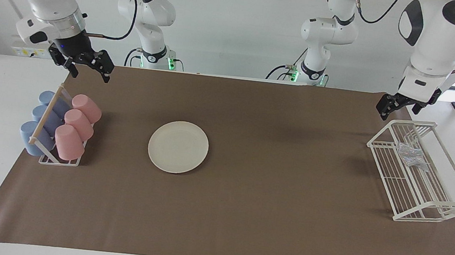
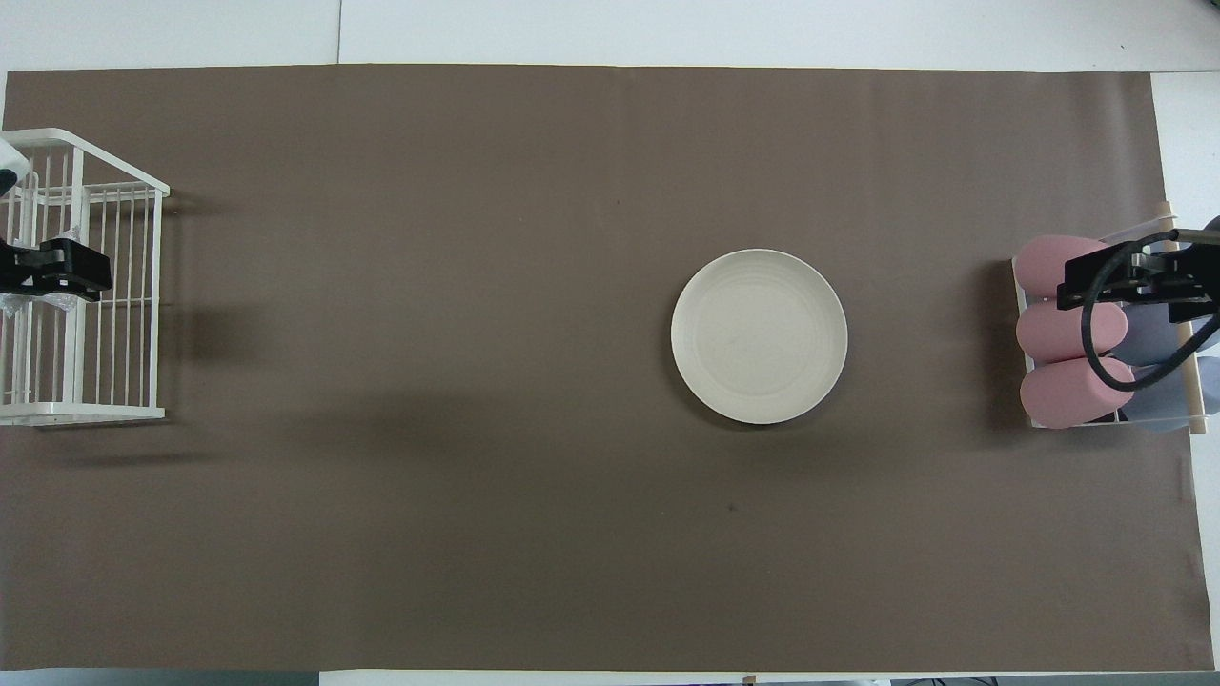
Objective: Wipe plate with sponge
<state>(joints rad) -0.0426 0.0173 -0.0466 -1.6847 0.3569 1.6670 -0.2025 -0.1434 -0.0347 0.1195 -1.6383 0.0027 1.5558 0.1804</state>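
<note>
The cream-white plate (image 1: 178, 147) lies flat on the brown mat, toward the right arm's end of the table; it also shows in the overhead view (image 2: 759, 335). The silvery mesh sponge (image 1: 410, 155) lies in the white wire rack (image 1: 383, 144) at the left arm's end. In the overhead view the sponge (image 2: 43, 303) is mostly hidden under my left gripper. My left gripper (image 1: 400, 110) is open and empty, raised over the rack (image 2: 95, 412) above the sponge, not touching it. My right gripper (image 1: 90, 68) is open and empty, raised over the cup rack.
A cup rack (image 1: 59, 161) with three pink cups (image 1: 79, 124) and three blue cups (image 1: 44, 119) lying on their sides stands at the right arm's end, beside the plate. The brown mat (image 1: 264, 216) covers most of the table.
</note>
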